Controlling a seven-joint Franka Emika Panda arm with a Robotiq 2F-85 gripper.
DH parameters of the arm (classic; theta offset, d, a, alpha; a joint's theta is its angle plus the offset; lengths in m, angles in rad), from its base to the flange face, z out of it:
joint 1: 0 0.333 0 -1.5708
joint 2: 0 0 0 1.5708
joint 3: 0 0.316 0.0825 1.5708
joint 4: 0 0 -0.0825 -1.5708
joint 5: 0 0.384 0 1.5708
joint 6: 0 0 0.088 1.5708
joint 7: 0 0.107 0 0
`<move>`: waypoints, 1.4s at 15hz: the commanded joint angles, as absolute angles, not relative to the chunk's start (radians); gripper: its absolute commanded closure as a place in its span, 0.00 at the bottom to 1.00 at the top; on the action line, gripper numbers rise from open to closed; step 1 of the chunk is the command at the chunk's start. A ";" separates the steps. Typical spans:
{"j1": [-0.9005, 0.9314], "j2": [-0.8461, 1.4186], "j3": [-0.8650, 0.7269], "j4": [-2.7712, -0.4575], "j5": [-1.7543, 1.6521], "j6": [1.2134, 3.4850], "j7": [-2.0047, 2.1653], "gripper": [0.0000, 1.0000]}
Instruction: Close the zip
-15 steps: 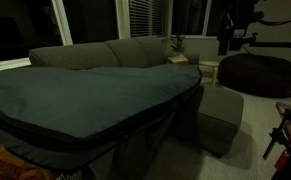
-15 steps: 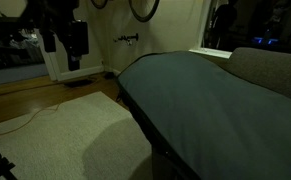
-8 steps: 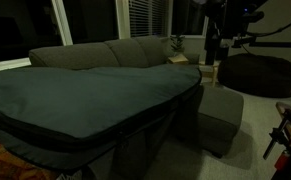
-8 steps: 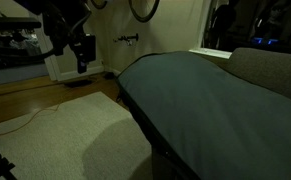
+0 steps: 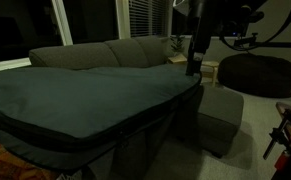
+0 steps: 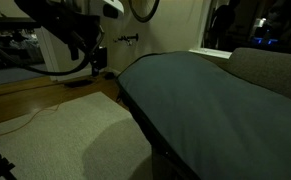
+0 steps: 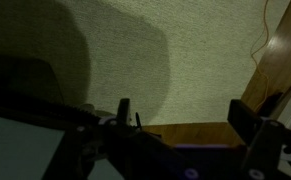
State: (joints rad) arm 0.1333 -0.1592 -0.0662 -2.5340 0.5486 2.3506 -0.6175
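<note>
In an exterior view, your arm (image 5: 198, 25) hung down from 1 o'clock, with the jaws near the narrow end of the case (image 5: 85, 95). It was too dark there to tell how they stood. The case lay flat across the sofa (image 5: 85, 52). The zip (image 5: 135, 124) ran as a dark line along the case's near side seam, from 8 o'clock up to 2 o'clock. A beanbag (image 5: 260, 72) sat at 3 o'clock.

In an exterior view from the floor side, your arm (image 6: 60, 25) reached in from 10 o'clock. The jaws hung clear of the case (image 6: 205, 100), above the rug (image 6: 65, 130).

In the wrist view, the jaws stood spread wide and held nothing, with the fingers (image 7: 123, 108) over the rug (image 7: 165, 50). The zip could not be made out here.
</note>
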 commanded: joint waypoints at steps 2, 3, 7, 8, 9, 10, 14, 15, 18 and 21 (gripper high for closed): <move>0.137 -0.072 -0.025 -2.498 0.668 2.406 -0.675 0.00; 0.135 -0.056 -0.013 -2.493 0.687 2.413 -0.686 0.00; 0.120 0.011 0.023 -2.465 0.751 2.418 -0.728 0.00; 0.116 0.026 0.030 -2.457 0.766 2.417 -0.740 0.00; 0.112 0.044 0.036 -2.446 0.781 2.418 -0.753 0.00; 0.108 0.057 0.041 -2.437 0.790 2.415 -0.764 0.00; 0.091 0.113 0.057 -2.395 0.812 2.419 -0.802 0.00; 0.086 0.130 0.062 -2.382 0.817 2.422 -0.815 0.00; 0.075 0.183 0.076 -2.348 0.824 2.444 -0.825 0.00; 0.064 0.243 0.093 -2.310 0.819 2.479 -0.812 0.00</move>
State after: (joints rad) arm 0.0888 0.1885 0.0625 -2.3462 0.7947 2.4346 -0.7916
